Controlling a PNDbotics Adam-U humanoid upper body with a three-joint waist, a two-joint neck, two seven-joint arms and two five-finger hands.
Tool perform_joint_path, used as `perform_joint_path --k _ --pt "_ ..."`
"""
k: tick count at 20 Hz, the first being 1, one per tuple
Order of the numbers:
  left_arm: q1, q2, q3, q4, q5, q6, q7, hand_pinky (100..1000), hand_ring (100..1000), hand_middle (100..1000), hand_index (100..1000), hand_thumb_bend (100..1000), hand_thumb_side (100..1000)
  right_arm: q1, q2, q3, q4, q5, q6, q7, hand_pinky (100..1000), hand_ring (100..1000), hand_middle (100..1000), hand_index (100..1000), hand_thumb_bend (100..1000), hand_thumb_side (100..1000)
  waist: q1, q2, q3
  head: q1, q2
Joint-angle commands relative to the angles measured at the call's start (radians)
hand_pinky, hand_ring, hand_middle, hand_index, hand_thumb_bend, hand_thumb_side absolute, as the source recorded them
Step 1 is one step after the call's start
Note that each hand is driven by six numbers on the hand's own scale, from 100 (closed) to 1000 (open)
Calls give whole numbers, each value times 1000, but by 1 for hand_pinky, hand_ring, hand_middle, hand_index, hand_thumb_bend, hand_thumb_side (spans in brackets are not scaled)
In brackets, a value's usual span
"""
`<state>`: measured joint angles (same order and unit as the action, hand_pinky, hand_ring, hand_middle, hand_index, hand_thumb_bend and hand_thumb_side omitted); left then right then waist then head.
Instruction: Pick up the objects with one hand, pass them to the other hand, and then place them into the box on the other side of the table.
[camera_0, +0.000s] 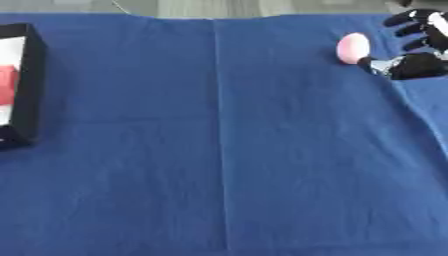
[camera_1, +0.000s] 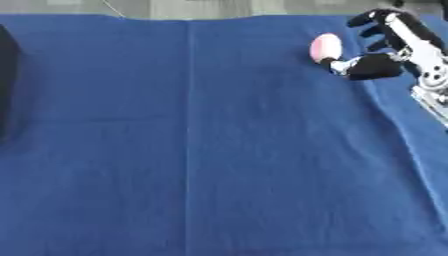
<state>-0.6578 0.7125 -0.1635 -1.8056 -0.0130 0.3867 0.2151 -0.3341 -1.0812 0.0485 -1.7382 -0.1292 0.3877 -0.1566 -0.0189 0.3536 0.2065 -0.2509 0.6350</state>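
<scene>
A pink egg-shaped object lies on the blue cloth at the far right. My right hand is just to its right, fingers spread and open, the thumb reaching toward the object's near side without closing on it. A black box with a white inside and something red in it stands at the left edge. My left hand shows in neither view.
The blue cloth covers the whole table, with a crease running down the middle. A grey floor strip shows beyond the far edge.
</scene>
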Motion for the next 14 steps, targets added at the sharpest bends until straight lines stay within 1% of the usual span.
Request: perform_joint_path --k 1,5,10,14 --pt "-6 20 13 -44 15 -2 8 902 787 778 762 100 742 -10 -64 -32 23 23 -11 -4 761 857 848 793 490 159 1 -10 10 -23 -26" --pt "-3 -1 15 -84 28 -2 7 903 788 779 763 100 753 -12 -80 -51 56 39 -20 -12 764 867 852 794 474 133 -2 6 35 -52 -47" --pt "-7 -21 13 -120 36 2 1 906 789 781 764 100 763 -8 -94 -74 97 35 -32 -27 764 869 850 790 446 100 -6 23 75 -94 -70" --pt "-10 -37 13 -144 41 5 -6 907 790 781 765 100 769 -1 -98 -89 124 21 -36 -45 763 867 848 787 418 100 -12 31 108 -122 -80"
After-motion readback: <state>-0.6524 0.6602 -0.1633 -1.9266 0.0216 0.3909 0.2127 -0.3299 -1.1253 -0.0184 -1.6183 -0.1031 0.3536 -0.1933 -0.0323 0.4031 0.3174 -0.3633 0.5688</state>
